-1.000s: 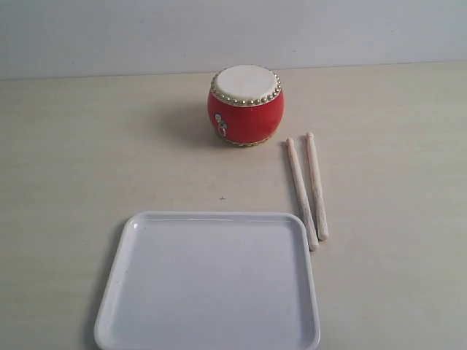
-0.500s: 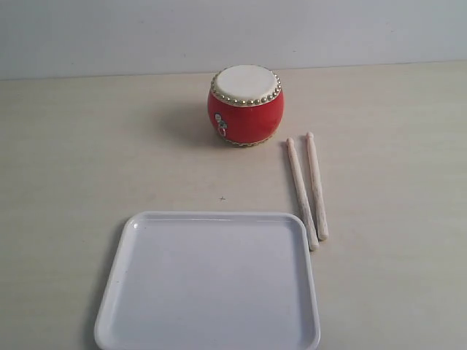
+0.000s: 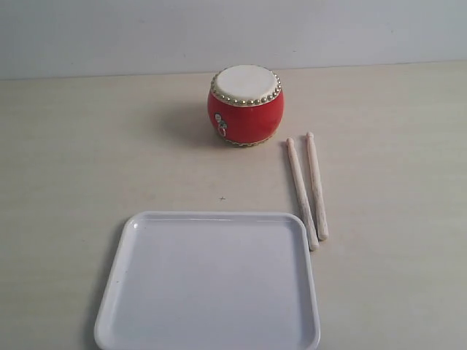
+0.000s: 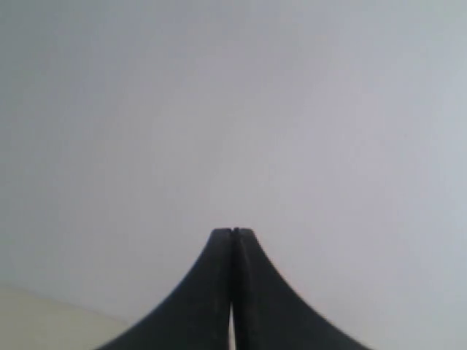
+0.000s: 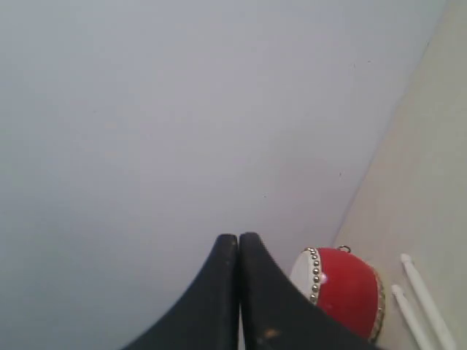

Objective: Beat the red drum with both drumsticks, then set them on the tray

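Drum [image 3: 246,106]: stands upright at the far side of the table [image 3: 87,160], pale skin up, probably so it can be struck from above.
Drumsticks [image 3: 301,193]: two, flat on the table to the right of the drum, side by side and almost parallel. Their long axes run from near to far, with the small rounded tips at the far end and the butt ends just beside the tray's right edge. Neither is picked up yet.
Tray [image 3: 208,281]: on the near side, in front of the drum, nothing on it. It is likely waiting for the drumsticks.
Left gripper [image 4: 233,232]: jaws pressed together, holding nothing, facing a blank wall.
Right gripper [image 5: 238,237]: jaws pressed together, holding nothing, raised well away from the drum.
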Controlling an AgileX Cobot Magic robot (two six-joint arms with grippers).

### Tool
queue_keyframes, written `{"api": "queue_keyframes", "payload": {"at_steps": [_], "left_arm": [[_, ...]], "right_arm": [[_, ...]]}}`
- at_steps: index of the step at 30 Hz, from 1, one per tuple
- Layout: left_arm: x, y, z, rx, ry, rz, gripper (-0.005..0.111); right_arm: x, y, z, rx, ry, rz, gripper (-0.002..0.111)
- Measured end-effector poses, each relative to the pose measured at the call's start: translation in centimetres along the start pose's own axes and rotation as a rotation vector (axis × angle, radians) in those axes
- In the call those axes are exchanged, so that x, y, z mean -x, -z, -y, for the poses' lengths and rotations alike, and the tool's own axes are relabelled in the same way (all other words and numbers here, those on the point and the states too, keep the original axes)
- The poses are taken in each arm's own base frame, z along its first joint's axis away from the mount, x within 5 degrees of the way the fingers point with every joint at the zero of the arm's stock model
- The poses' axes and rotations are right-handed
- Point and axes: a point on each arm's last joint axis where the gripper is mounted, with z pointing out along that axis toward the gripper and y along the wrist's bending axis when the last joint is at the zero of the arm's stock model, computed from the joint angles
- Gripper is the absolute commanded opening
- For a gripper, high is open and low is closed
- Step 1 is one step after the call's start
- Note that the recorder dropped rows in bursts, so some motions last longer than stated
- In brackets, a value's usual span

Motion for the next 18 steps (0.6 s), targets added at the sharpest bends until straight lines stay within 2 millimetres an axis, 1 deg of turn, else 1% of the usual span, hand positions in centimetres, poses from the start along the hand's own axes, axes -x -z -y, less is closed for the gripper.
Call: {"api": "queue_keyframes", "payload": {"at_steps": [5, 9, 13, 14, 18], "left_arm": [[1.2, 0.1, 0.7, -0.079, 0.043, 0.129, 0.0], [2.0, 0.3, 1.2, -0.154, 0.231, 0.206, 0.0], [1.8, 0.2, 1.0, -0.157, 0.468, 0.167, 0.0], [1.4, 0.2, 0.8, -0.128, 0.56, 0.132, 0.0], [0.4, 0.0, 0.0, -0.016, 0.641, 0.045, 0.0]], "right_arm": [[0.5, 0.0, -0.3, 0.034, -0.047, 0.056, 0.0], [0.8, 0.0, -0.4, 0.051, -0.059, 0.086, 0.0], [0.7, 0.0, -0.4, 0.043, -0.065, 0.071, 0.0], [0.5, 0.0, -0.3, 0.031, -0.07, 0.051, 0.0], [0.6, 0.0, -0.3, 0.038, -0.113, 0.062, 0.0]]}}
